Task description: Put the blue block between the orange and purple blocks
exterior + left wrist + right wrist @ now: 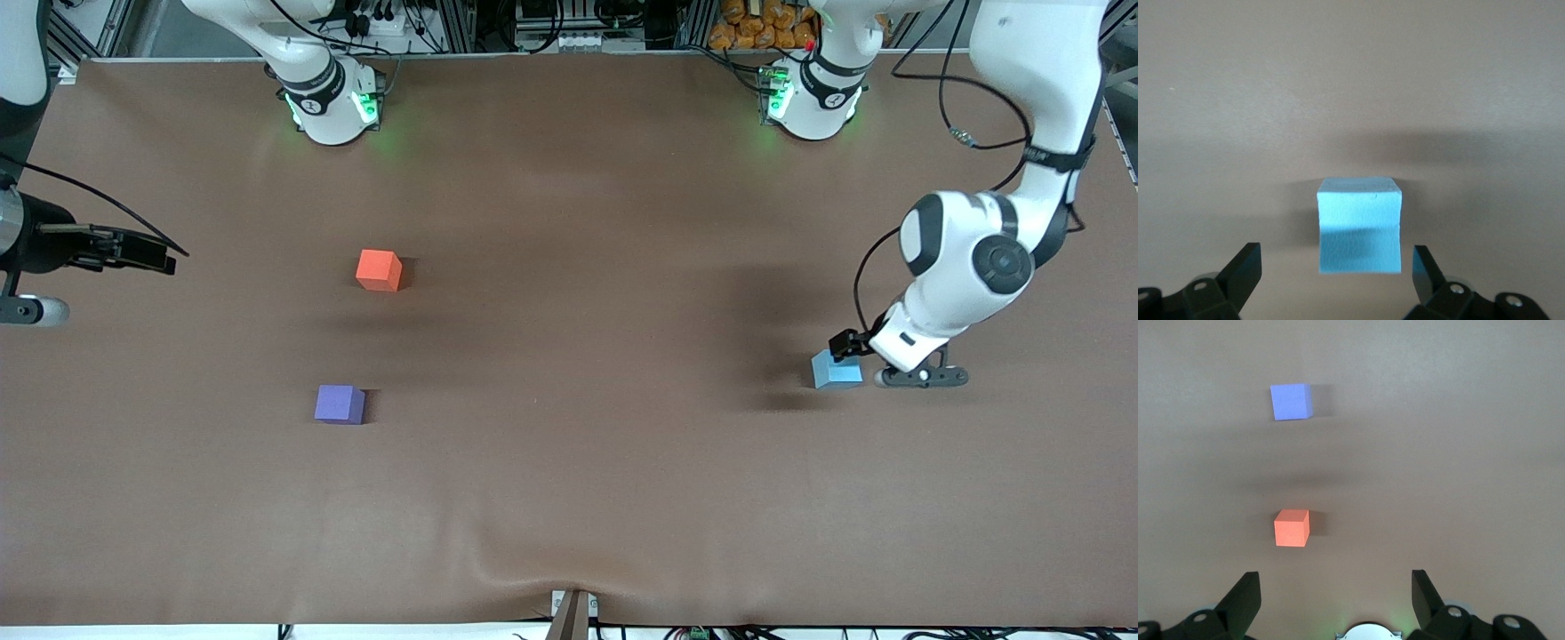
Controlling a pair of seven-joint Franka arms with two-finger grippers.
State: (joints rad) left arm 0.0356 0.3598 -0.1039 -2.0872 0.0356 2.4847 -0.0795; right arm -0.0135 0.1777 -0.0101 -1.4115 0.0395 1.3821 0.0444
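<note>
The blue block sits on the table toward the left arm's end. My left gripper is low at the block and open. In the left wrist view the blue block lies partly between the spread fingertips of the left gripper, untouched. The orange block and the purple block stand toward the right arm's end, the purple one nearer to the front camera. My right gripper waits open and empty over the table's end. Its wrist view shows the right gripper, the orange block and the purple block.
The brown table mat is bare between the orange and purple blocks. The two arm bases stand along the edge farthest from the front camera. A small bracket sits at the nearest edge.
</note>
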